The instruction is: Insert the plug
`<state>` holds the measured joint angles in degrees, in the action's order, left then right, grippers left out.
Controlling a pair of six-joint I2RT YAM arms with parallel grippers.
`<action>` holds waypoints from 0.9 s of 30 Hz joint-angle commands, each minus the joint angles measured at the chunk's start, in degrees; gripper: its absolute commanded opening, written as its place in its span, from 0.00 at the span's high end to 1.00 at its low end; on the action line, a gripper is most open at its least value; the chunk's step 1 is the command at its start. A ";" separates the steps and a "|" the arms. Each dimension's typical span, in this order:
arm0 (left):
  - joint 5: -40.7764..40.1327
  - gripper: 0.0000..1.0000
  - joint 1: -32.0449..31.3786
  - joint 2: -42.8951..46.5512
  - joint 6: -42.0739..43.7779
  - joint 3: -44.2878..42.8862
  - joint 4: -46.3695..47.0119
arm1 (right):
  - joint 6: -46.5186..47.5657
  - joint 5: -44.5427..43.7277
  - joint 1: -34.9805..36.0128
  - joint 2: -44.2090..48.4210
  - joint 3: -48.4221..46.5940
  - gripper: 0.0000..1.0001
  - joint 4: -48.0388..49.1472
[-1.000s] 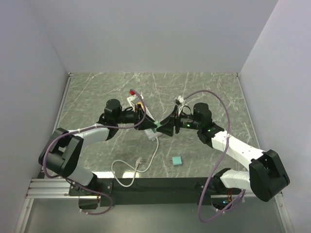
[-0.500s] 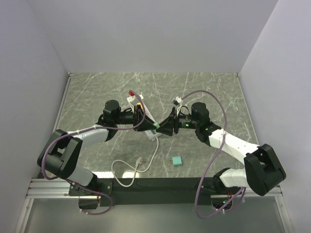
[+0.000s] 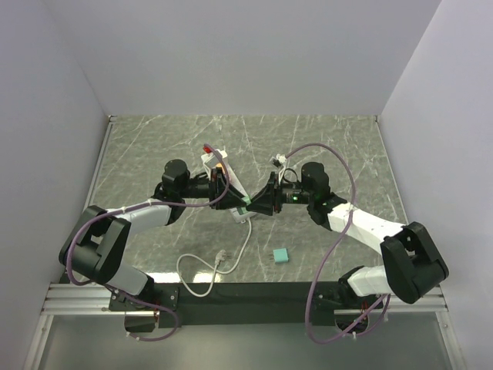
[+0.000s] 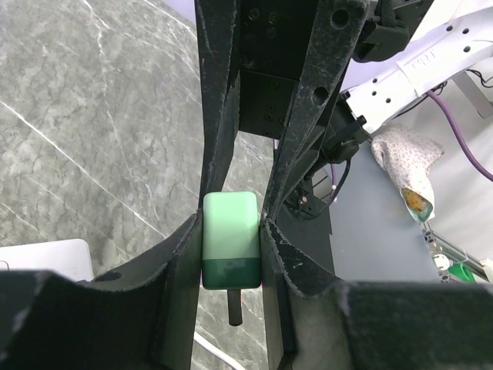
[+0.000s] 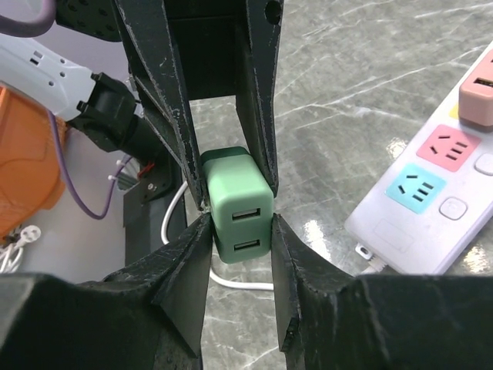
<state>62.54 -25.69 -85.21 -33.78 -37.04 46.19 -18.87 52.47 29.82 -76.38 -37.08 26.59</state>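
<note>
The two arms meet at the middle of the table (image 3: pixel 339 146). The green plug (image 3: pixel 245 202) hangs there between them, near the near end of the white strip (image 3: pixel 210 160).

The left gripper (image 3: pixel 239 200) reaches in from the left and is clenched on the plug. In its wrist view, the plug (image 4: pixel 229 247) sits pinched between the left gripper (image 4: pixel 231 239) fingers, with a dark prong pointing down.

The right gripper (image 3: pixel 253 204) comes in from the right and also grasps the plug. In its wrist view, the right gripper (image 5: pixel 239 227) fingers press both sides of the plug (image 5: pixel 239 204), whose face with two ports is turned to the camera. The strip (image 5: pixel 431 193) lies to the right there, with pink and blue sockets.

A small teal block (image 3: pixel 280 255) lies nearer on the table, and a white cable (image 3: pixel 202 268) curls to its left.
</note>
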 commanded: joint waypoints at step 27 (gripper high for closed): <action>-8.58 0.36 5.82 -0.75 -4.89 0.82 5.84 | 5.68 -17.65 -1.52 5.11 -4.92 1.00 -15.59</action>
<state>56.03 -21.43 -85.76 -38.44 -36.73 50.54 -15.81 39.07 28.67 -71.31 -38.00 14.68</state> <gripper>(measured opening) 0.640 0.386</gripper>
